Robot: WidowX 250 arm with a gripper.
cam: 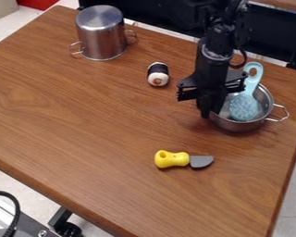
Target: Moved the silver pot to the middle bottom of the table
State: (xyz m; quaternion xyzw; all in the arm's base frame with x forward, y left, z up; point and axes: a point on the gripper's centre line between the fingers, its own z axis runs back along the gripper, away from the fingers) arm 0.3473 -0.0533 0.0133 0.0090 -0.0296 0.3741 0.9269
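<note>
Black segmented arm — boxy joints, looped black cable

Pt. of silver pot [237,126] out of sight b/h end effector [210,112]

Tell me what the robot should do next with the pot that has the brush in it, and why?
Maybe get a firm grip on the pot by its rim: the gripper is right at its left side, and it sits near the table's right edge, not the bottom middle.

The shiny, open silver pot [238,126] stands upright, seemingly level, near the right edge of the table [107,132].
</note>
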